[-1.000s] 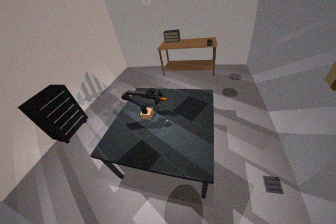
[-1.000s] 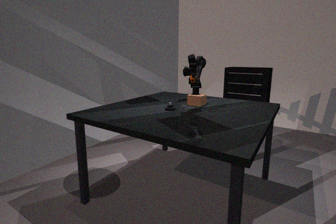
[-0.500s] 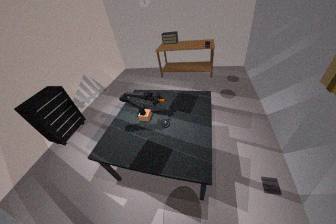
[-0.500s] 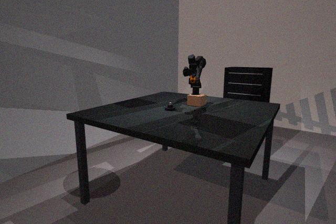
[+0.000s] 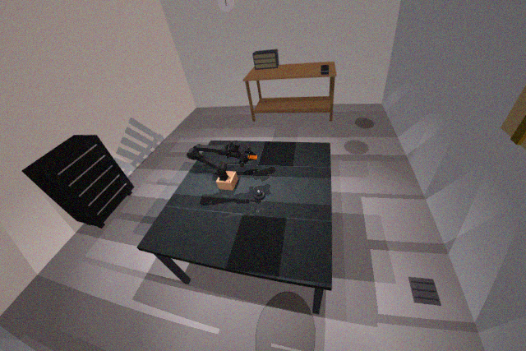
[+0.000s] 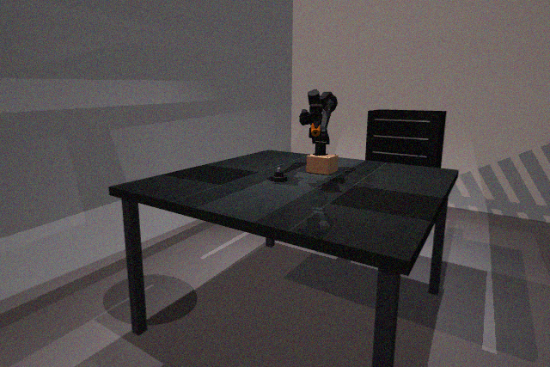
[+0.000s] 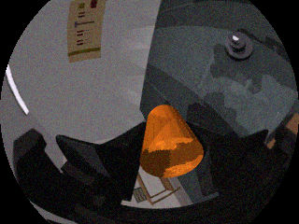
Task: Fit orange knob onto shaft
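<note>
The orange knob [image 5: 253, 157] [image 6: 315, 131] [image 7: 170, 147] is held well above the table, tipped so its axis lies roughly sideways. A small dark mark shows on its end in the exterior view, but the hole's flat side cannot be made out. My gripper [image 5: 249, 157] [image 7: 164, 125] is shut on the knob, with a finger on each side of it. The round pedestal [image 5: 260, 196] [image 6: 278, 178] [image 7: 240, 52] stands on the table, away from the knob. Its silver shaft [image 6: 278, 169] [image 7: 235, 39] points up; its flat side is too small to tell.
The arm's base stands in an open wooden box [image 5: 226, 185] [image 6: 321, 165], beside the pedestal; a corner of it shows at the right edge of the wrist view. The dark table [image 5: 306, 202] [image 6: 230, 203] carries shadows and reflections of the arm. A wooden bench [image 5: 297, 70] stands by the far wall.
</note>
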{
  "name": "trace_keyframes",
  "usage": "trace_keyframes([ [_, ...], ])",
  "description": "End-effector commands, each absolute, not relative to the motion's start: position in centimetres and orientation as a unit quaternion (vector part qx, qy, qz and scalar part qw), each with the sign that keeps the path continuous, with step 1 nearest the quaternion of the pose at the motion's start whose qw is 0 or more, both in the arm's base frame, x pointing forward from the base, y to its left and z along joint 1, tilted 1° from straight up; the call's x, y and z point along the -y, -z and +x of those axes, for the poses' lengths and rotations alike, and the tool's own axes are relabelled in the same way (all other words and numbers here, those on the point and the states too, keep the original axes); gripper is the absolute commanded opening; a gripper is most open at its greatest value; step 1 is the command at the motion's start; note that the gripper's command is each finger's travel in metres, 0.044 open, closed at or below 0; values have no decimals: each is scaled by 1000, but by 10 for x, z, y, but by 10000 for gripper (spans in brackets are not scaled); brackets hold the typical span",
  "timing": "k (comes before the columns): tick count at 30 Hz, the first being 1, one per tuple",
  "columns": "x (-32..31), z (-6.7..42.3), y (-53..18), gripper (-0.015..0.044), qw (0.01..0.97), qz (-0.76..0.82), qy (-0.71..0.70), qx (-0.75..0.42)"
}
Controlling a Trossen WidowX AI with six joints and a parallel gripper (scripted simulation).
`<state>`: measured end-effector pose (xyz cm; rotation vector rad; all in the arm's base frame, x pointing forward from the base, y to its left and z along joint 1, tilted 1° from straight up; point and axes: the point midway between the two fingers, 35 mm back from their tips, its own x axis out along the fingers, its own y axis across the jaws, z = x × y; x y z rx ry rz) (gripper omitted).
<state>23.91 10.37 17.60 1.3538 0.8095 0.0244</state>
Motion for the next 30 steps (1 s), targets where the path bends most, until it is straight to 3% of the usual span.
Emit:
trace_keyframes([
  [1,-104,240,-178,0,706,610,-14,-360],
  [30,-112,252,-138,0,687,518,143,-489],
])
